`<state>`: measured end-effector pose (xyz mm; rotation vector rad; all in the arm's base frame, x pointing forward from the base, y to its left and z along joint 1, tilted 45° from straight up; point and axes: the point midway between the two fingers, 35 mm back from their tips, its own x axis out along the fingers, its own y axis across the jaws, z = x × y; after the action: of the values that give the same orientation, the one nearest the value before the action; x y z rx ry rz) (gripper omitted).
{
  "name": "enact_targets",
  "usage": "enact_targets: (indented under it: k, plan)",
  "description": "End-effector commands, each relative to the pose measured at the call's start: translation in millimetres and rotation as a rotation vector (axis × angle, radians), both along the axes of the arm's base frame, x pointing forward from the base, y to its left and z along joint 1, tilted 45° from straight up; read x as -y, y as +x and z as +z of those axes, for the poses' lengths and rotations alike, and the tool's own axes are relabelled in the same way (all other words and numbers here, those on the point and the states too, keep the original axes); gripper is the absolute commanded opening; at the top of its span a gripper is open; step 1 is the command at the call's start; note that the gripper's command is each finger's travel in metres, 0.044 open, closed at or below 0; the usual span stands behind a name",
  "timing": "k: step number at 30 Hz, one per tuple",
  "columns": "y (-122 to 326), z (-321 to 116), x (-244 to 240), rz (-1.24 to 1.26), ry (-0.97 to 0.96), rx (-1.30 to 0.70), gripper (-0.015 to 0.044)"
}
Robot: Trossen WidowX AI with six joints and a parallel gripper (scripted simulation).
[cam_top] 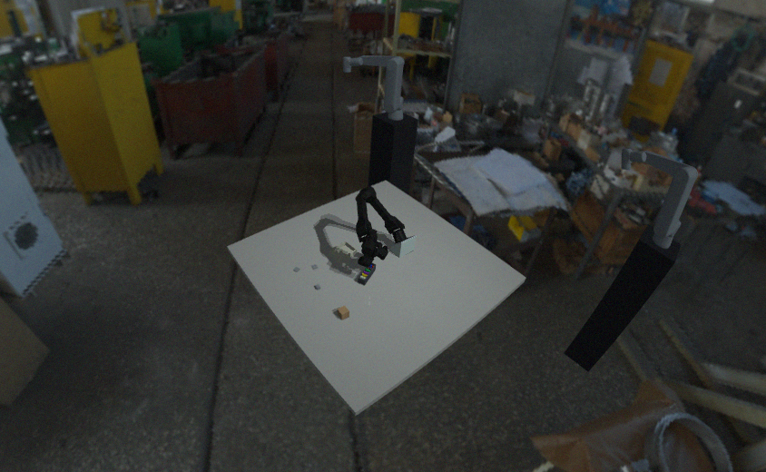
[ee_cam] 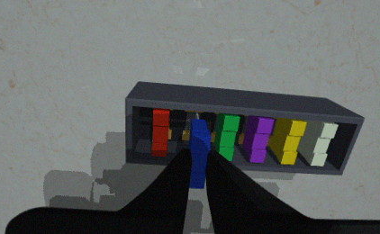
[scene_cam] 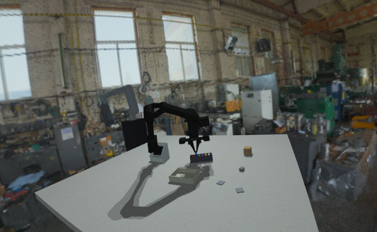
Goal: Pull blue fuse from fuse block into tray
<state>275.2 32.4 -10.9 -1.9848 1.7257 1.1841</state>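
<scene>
Between the two black fingers of the gripper point(ee_cam: 199, 173) sits the blue fuse point(ee_cam: 199, 150). The fingers are almost shut, with only the thin fuse keeping them apart. They squeeze it from both sides, so the gripper has it.

From the wrist view the blue fuse looks bigger and closer than the others. It seems to be lifted part of the way up, above its slot in the dark fuse block point(ee_cam: 243, 128). I cannot tell if its bottom end is all the way out yet. From the side, a tiny blue bit shows at the gripper tip point(scene_cam: 195, 151), just over the fuse block point(scene_cam: 201, 157).

The fuse looks small, light and hard. It will not bend or squash. Its sides look smooth, so it could slip or turn if the hold is weak. The best place to hold it is by its two flat sides near the top, and that is where the fingers are.

The red fuse point(ee_cam: 160, 132) is just beside it on one side and the green fuse point(ee_cam: 227, 136) on the other. The fingers are not touching them, but the room is tight, so going straight up looks safest.

The tray point(scene_cam: 184, 175) waits near the block, on the table point(scene_cam: 270, 201), with no fuse in it yet.
</scene>
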Motion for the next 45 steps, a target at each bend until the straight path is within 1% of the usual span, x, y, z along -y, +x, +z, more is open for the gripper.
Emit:
enact_targets:
  k: [1, 20, 35, 38, 45]
  plan:
    - [0, 2, -2, -0.005, 0.005, 0.003, 0.0]
    - [0, 8, -8, -0.004, 0.004, 0.002, 0.0]
    - [1, 24, -24, -0.004, 0.004, 0.002, 0.0]
    - [6, 31, -18, -0.003, 0.01, 0.001, 0.0]
    - [24, 66, 16, 0.002, 0.026, 0.001, 0.0]
